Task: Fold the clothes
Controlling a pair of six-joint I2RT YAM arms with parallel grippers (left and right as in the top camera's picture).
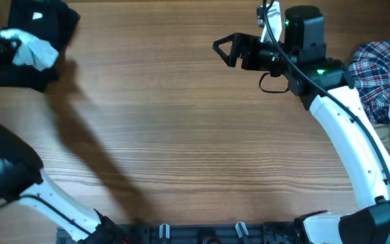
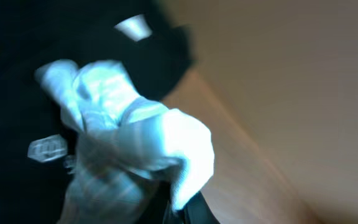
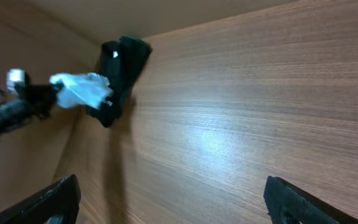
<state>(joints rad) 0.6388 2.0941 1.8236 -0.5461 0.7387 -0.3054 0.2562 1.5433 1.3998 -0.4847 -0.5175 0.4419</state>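
1. Wood-grain brown tabletop [image 1: 181, 135] spreads beneath both of your arms.
2. Your left gripper [image 1: 11, 43] is clamped on the small, bunched pale-blue garment [image 1: 38, 51], just above the black logo garment [image 1: 42, 24] at the far-left corner.
3. Your right gripper [image 1: 223, 49] hangs empty with its jaws spread wide.
4. A red-blue-white plaid shirt [image 1: 378, 68] lies crumpled at the right edge.

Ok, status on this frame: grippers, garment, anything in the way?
Left gripper shut on pale-blue garment, over the black garments, far left. Right gripper open, empty, above the table. Plaid shirt piled far right; nothing blocking.
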